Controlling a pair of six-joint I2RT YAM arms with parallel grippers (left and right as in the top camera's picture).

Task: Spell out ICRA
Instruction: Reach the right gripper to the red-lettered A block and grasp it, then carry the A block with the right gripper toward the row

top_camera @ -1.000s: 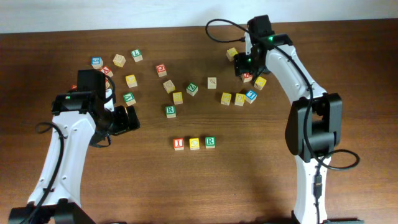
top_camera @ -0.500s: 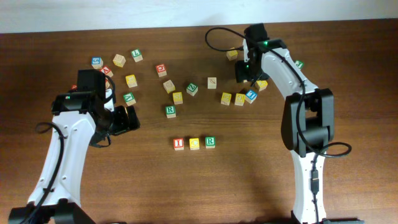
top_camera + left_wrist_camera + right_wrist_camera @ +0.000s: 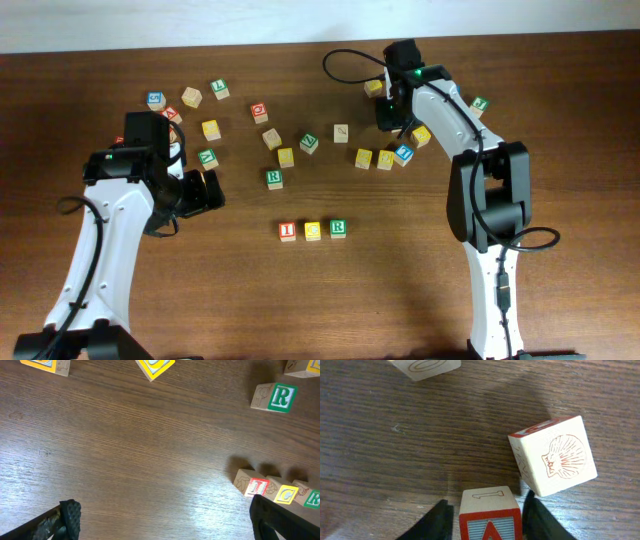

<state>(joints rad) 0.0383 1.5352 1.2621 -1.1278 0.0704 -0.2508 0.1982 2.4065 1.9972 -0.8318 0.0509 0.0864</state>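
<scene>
A row of blocks spells I [image 3: 288, 231], C [image 3: 313, 230], R [image 3: 338, 228] at the table's middle front. It also shows at the right edge of the left wrist view [image 3: 272, 491]. My right gripper [image 3: 389, 113] is at the back right, with its fingers [image 3: 487, 512] straddling a red-framed A block [image 3: 490, 507]. Thin gaps show on both sides of the block. My left gripper [image 3: 203, 191] is wide open and empty over bare wood [image 3: 165, 512], left of the row.
Loose letter blocks are scattered across the back, among them a green R [image 3: 274, 177], a yellow block [image 3: 420, 133] and a blue one [image 3: 403, 153] by the right gripper. A shell-picture block [image 3: 555, 457] sits close to the right of the A block.
My right arm has come down a little over the back-right blocks. The left arm and the I, C, R row have not moved.
</scene>
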